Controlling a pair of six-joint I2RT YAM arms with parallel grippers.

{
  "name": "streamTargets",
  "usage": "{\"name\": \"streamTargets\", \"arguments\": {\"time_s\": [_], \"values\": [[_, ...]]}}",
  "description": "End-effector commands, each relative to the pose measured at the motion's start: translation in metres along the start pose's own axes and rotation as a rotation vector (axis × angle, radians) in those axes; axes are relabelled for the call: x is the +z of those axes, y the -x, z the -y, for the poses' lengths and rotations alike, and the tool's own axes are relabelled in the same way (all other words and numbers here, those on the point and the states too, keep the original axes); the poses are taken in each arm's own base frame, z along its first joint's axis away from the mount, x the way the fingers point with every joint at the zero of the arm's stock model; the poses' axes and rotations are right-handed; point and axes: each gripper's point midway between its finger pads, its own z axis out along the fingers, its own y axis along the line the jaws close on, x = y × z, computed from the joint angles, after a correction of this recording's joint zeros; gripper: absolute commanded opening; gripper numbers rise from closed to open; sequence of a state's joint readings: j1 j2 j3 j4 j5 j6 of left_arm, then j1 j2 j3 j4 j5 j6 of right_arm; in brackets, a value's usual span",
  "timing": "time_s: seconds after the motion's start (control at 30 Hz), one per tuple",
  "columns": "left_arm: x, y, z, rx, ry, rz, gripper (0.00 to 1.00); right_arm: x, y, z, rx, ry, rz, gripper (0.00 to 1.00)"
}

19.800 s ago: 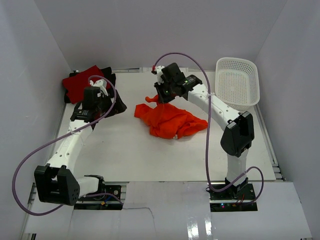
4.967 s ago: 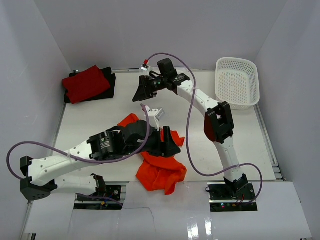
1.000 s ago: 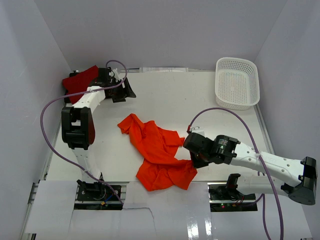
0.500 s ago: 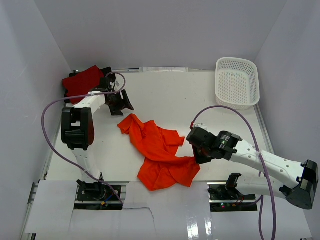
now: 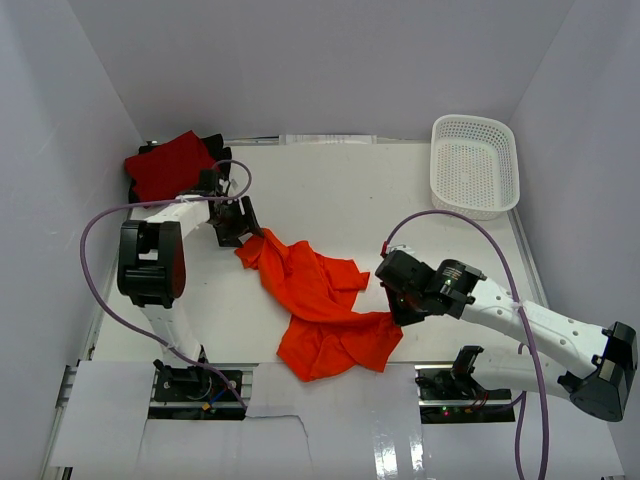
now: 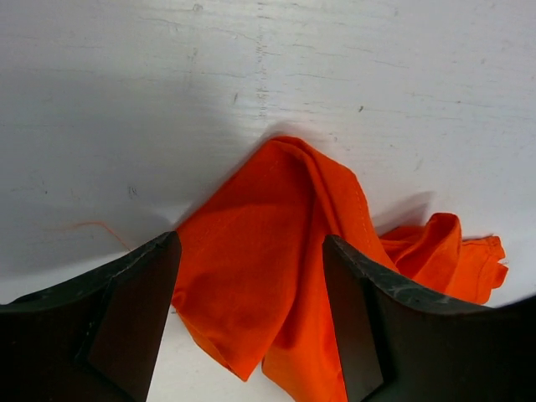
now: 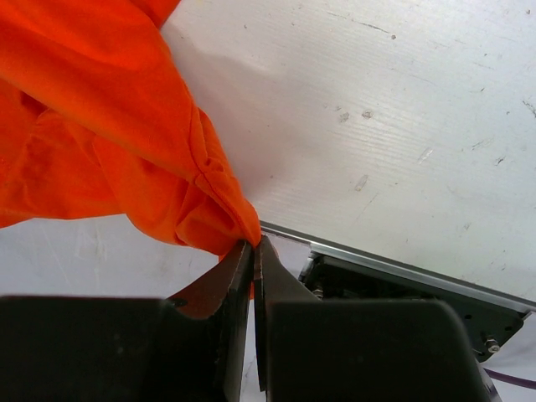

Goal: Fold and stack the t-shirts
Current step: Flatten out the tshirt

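Observation:
A crumpled orange t-shirt (image 5: 318, 305) lies on the white table near the front middle. My right gripper (image 5: 393, 316) is shut on the shirt's near right edge (image 7: 219, 219), the cloth pinched between its fingers and lifted a little. My left gripper (image 5: 243, 232) stands open over the shirt's far left corner (image 6: 251, 276), a fold of cloth lying between its spread fingers (image 6: 134, 310). A folded crimson t-shirt (image 5: 170, 165) rests on a black t-shirt (image 5: 214, 148) at the back left.
A white perforated basket (image 5: 474, 165) stands at the back right. White walls close in on the left, back and right. The table's metal front rail (image 7: 402, 272) runs just beside my right gripper.
My left gripper has come down to the orange shirt's far corner. My right gripper has drawn the shirt's near edge slightly to the right.

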State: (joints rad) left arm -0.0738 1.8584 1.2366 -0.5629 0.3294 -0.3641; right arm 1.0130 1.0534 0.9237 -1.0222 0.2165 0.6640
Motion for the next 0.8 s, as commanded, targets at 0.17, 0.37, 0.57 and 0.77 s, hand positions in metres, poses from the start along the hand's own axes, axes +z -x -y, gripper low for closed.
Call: {"name": "streamTargets", "arguments": {"time_s": [0.17,0.37,0.57,0.77], "values": [[-0.007,0.036,0.023,0.023,-0.077,0.074,0.80,0.000,-0.001,0.002,-0.005,0.012,0.000,0.08],[-0.014,0.054,0.039,0.012,-0.117,0.086,0.81,0.002,-0.004,0.001,-0.004,0.017,-0.007,0.08],[-0.003,0.045,0.038,0.024,-0.110,0.051,0.80,0.002,-0.006,0.003,-0.004,0.015,-0.010,0.08],[0.021,0.038,0.026,0.081,-0.059,0.015,0.76,0.000,-0.004,0.001,0.002,0.028,-0.003,0.08]]}}
